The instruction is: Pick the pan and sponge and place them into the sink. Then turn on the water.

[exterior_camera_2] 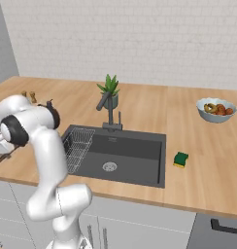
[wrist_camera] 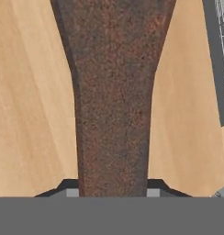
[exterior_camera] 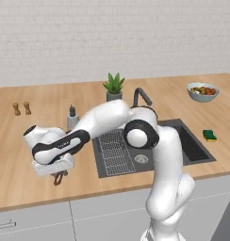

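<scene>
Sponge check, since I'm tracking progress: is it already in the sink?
No, the sponge lies on the wooden counter to the right of the sink, outside the basin.

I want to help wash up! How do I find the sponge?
Find the dark sink set in the wooden counter. Just past the sink's edge on the side nearer the fruit bowl, the sponge lies flat on the wood, apart from the basin. It is the small yellow block with a green top; the bowl is far bigger and round.
</scene>
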{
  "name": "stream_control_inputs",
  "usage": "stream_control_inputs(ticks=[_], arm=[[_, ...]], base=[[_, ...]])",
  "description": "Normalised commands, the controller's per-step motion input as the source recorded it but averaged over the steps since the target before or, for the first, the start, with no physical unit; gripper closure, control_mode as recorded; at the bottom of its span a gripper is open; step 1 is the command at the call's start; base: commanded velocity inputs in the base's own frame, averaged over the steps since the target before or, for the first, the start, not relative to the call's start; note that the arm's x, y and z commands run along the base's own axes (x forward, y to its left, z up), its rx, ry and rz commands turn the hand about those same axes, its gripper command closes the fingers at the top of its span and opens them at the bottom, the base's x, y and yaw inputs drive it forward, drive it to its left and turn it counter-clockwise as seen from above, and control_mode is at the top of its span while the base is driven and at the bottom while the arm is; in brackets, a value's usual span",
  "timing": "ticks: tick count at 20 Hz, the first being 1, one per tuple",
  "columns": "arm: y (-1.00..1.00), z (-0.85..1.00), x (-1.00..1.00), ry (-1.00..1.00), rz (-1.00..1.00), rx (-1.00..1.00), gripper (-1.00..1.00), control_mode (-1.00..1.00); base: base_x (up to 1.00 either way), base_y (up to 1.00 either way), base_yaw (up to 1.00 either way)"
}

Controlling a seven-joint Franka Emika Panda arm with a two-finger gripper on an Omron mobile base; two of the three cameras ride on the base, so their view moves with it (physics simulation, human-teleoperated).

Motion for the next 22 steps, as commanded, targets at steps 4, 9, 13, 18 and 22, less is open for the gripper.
stream_control_inputs(ticks=[4,9,13,18,22], arm=[[-1.0,0.35,-0.39,-0.14,-0.08,0.11,1.0,-1.0],[-0.97,0.94,-0.34,-0.09,-0.13,0.14,1.0,-1.0],[-0.98,0.87,-0.27,0.0,-0.15,0.16,1.0,-1.0],[-0.9,0.62,-0.2,0.01,-0.01,0.03,1.0,-1.0],[-0.78,0.47,-0.09,0.06,0.28,0.0,1.0,-1.0]], base=[[0.0,0.0,0.0],[0.0,0.0,0.0],[0.0,0.0,0.0],[0.0,0.0,0.0],[0.0,0.0,0.0]])
